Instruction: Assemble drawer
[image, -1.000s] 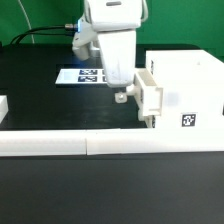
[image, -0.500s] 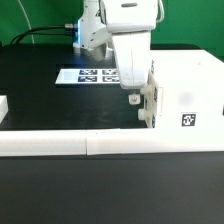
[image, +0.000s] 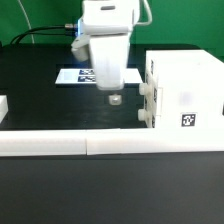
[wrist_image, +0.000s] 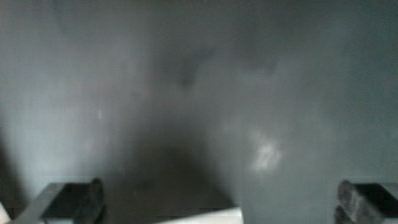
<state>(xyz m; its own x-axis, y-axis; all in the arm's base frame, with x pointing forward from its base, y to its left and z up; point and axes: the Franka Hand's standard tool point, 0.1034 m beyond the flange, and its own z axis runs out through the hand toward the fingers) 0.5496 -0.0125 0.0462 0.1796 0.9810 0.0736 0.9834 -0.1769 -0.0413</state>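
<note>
At the exterior view's right, the drawer sat on the black desk, both trays pushed in. The claw hung just beside it, touching nothing; the wrist view showed its fingertips spread wide over blurred surface, empty.

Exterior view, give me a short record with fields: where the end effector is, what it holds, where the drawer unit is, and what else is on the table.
end effector: hanging over the black table, apart from the drawer unit, on its exterior-view left
fingers: spread in the wrist view, nothing between them
drawer unit: white, on the exterior view's right, both trays appear pushed in, knobs facing the end effector
marker board: flat on the table behind the end effector
border wall: long, low, white, along the front
</note>
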